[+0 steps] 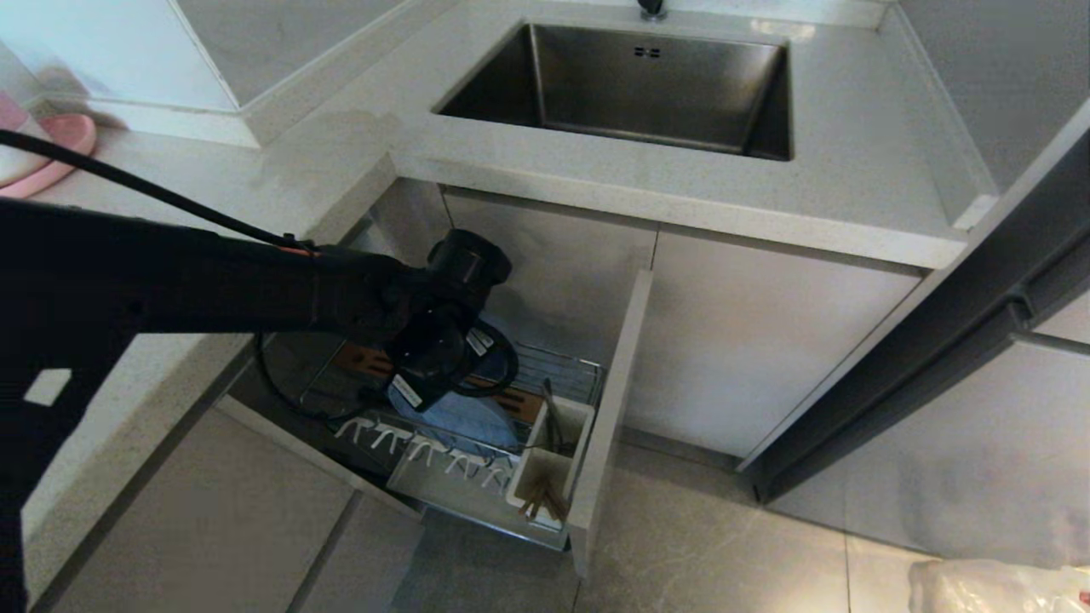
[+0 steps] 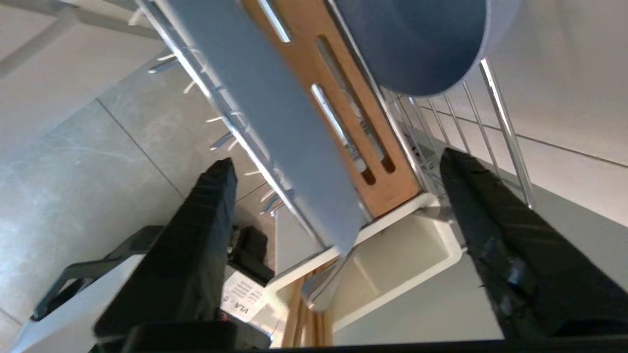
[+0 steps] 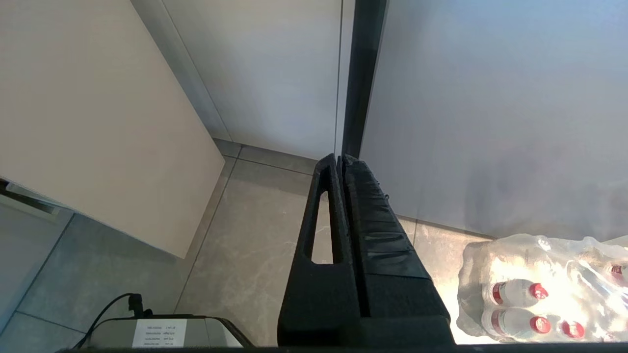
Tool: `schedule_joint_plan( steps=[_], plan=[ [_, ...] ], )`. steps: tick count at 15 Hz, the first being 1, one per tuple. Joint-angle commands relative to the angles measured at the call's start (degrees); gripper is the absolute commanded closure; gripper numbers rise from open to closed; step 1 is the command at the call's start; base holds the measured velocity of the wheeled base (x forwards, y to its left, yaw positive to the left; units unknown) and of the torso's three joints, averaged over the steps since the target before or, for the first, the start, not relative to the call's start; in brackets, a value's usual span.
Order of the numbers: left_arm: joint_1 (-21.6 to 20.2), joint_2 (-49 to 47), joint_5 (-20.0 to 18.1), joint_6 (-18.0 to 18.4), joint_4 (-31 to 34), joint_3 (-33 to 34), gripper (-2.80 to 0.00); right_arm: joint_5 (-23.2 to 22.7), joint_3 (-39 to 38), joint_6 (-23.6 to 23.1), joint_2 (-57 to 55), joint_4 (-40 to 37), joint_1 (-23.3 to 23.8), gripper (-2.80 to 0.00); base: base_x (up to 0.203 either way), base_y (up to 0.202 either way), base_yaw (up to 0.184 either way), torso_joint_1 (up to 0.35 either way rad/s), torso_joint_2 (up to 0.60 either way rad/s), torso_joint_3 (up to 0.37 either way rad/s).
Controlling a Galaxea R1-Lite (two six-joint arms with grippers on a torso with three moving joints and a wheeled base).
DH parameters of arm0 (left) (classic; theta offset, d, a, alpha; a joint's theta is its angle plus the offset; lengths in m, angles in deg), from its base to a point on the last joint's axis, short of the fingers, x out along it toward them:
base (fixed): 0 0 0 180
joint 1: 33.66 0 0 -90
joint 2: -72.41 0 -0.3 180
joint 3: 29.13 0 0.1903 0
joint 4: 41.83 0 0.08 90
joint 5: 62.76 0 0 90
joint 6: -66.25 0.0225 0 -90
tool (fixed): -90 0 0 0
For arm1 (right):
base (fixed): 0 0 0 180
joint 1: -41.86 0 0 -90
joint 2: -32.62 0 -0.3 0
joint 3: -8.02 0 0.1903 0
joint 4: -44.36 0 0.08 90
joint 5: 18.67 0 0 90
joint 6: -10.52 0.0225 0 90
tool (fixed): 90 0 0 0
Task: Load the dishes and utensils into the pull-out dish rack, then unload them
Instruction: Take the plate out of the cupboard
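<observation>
1. The pull-out dish rack (image 1: 477, 443) stands drawn out below the bench (image 1: 528, 183), in the lower middle of the head view, its beige front panel (image 1: 609, 409) at its right.
2. The left pincer (image 2: 338, 176) hangs over the rack with its two black fingers (image 2: 206, 230) spread wide; nothing is held between them.
3. In the left wrist view the pale-blue plate (image 2: 274, 117) stands on edge in the gap between the spread fingers, running from upper left toward the lower middle; whether either finger touches it is hard to tell.
4. Beside the plate lies the slotted wooden bar (image 2: 343, 122), and the pale-blue bowl (image 2: 412, 44) sits at the top right of that view, against the chrome wires.
5. The white utensil cup (image 1: 549, 472) is at the rack's front right corner in the head view; the wooden chopsticks (image 1: 543, 502) stand in its nearer compartment and the slim metal utensil (image 1: 553, 417) in the farther one.
6. The right pincer (image 3: 341, 162) is parked low over the tiled floor (image 3: 255, 255), fingers pressed together, with a pack of water bottles (image 3: 535, 294) at the lower right of its view.
7. The steel sink (image 1: 630, 85) is at the top of the head view; a pink plate (image 1: 51, 153) sits on the bench at the far left edge.
</observation>
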Motion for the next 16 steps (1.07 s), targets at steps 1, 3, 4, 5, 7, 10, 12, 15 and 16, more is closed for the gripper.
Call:
schedule_joint_plan(
  steps=[1, 3, 4, 5, 7, 10, 12, 15, 16],
  plan=[
    [-0.09, -2.42, 0.17, -0.40, 0.12, -0.72, -2.80, 0.00, 0.00, 0.00, -0.06, 0.02, 0.00, 0.00, 0.000, 0.000, 0.000, 0.000, 0.00, 0.000],
    [-0.67, -3.56, 0.17, -0.40, -0.08, -0.81, -2.80, 0.00, 0.00, 0.00, -0.06, 0.02, 0.00, 0.00, 0.000, 0.000, 0.000, 0.000, 0.00, 0.000],
    [-0.89, -4.22, 0.17, -0.36, -0.52, -0.91, -2.80, 0.00, 0.00, 0.00, -0.06, 0.02, 0.00, 0.00, 0.000, 0.000, 0.000, 0.000, 0.00, 0.000],
    [-1.03, -4.61, 0.17, -0.32, -0.81, -0.92, -2.80, 0.00, 0.00, 0.00, -0.06, 0.02, 0.00, 0.00, 0.000, 0.000, 0.000, 0.000, 0.00, 0.000],
    [-1.28, -5.72, 0.17, -0.31, -1.05, -1.01, -2.80, 0.00, 0.00, 0.00, -0.06, 0.02, 0.00, 0.00, 0.000, 0.000, 0.000, 0.000, 0.00, 0.000],
    [-1.71, -6.56, 0.17, -0.22, -2.13, -1.32, -2.80, 0.00, 0.00, 0.00, 0.02, 0.02, 0.00, 0.00, 0.000, 0.000, 0.000, 0.000, 0.00, 0.000],
    [-1.80, -6.85, 0.17, -0.13, -2.17, -1.36, -2.80, 0.00, 0.00, 0.00, 0.00, 0.02, 0.00, 0.00, 0.000, 0.000, 0.000, 0.000, 0.00, 0.000],
    [-1.98, -7.20, 0.17, -0.05, -2.26, -1.71, -2.80, 0.00, 0.00, 0.00, 0.02, 0.02, 0.00, 0.00, 0.000, 0.000, 0.000, 0.000, 0.00, 0.000],
    [-2.05, -7.25, 0.17, 0.23, -2.26, -1.78, -2.80, 0.00, 0.00, 0.00, -0.03, 0.02, 0.00, 0.00, 0.000, 0.000, 0.000, 0.000, 0.00, 0.000]
  ],
)
